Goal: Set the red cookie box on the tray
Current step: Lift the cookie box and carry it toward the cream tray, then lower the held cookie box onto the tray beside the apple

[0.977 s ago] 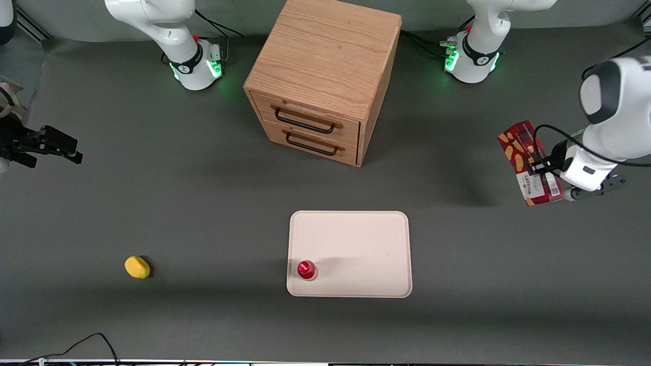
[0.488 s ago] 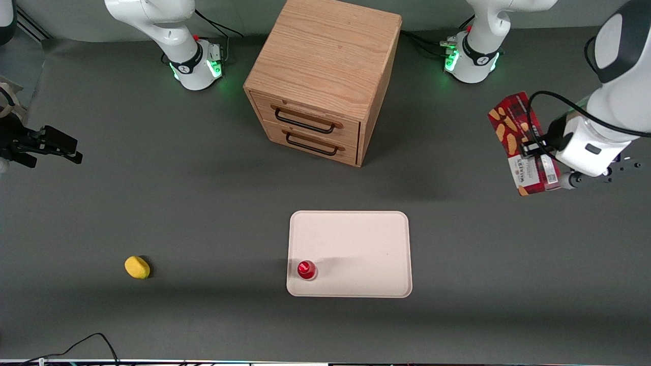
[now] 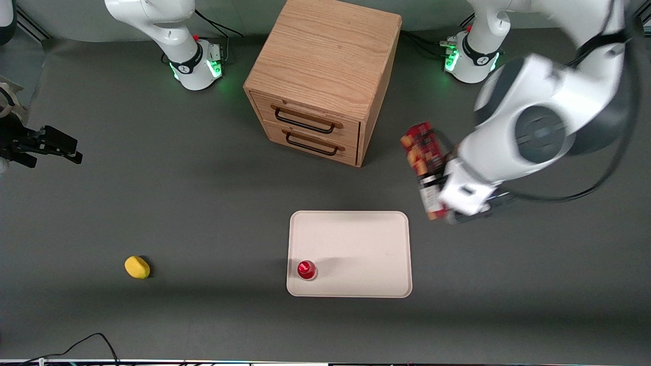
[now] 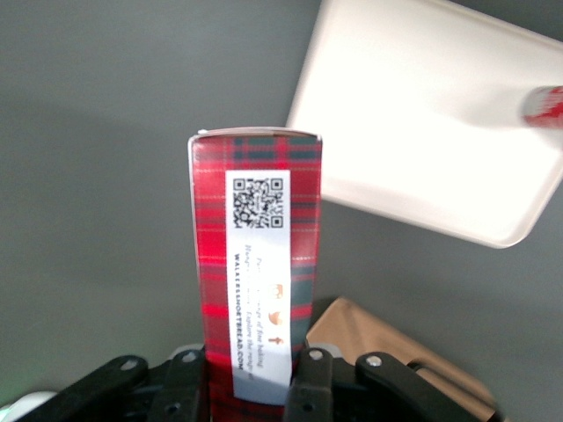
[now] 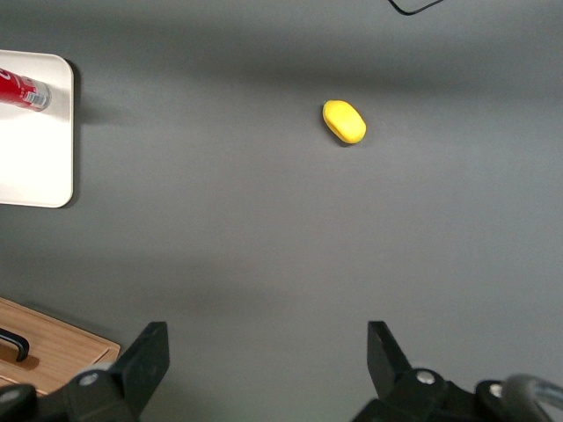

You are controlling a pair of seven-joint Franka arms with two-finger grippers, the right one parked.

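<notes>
1. Wooden two-drawer oak cabinet with black wire handles: it stands on the dark grey table, farther from the front camera than the gripper and toward the parked arm's end from it. It plays no part in the task.

2. Flat pale beige-pink rectangular tray with rounded corners and a low rim: it lies nearer to the front camera than the gripper and slightly toward the parked arm's end. Most of its surface is bare. A small round red-capped item stands in the tray corner farthest from the gripper.

3. Long slim dark-red plaid cookie box: it is airborne, gripped near its middle, with both ends sticking out past the fingers. It hangs just outside the tray's nearest corner and is not yet over the tray surface.

4. Left gripper: the two black fingers press against opposite sides of the box, pinching it near its middle.

5. Small yellow oval object: it lies well apart, toward the parked arm's end of the table.

Task status: pick-up and lift are judged complete. Remaining steps: carry the box over the bare tray area, lower it flat clear of the red-capped item, and release.

Legible markings: the wrist view shows a white label strip on the box with a QR code, small orange cookie pictures, and vertical print ending in "WALKERSSHORTBREAD.COM"; the other lines are too small to read.
</notes>
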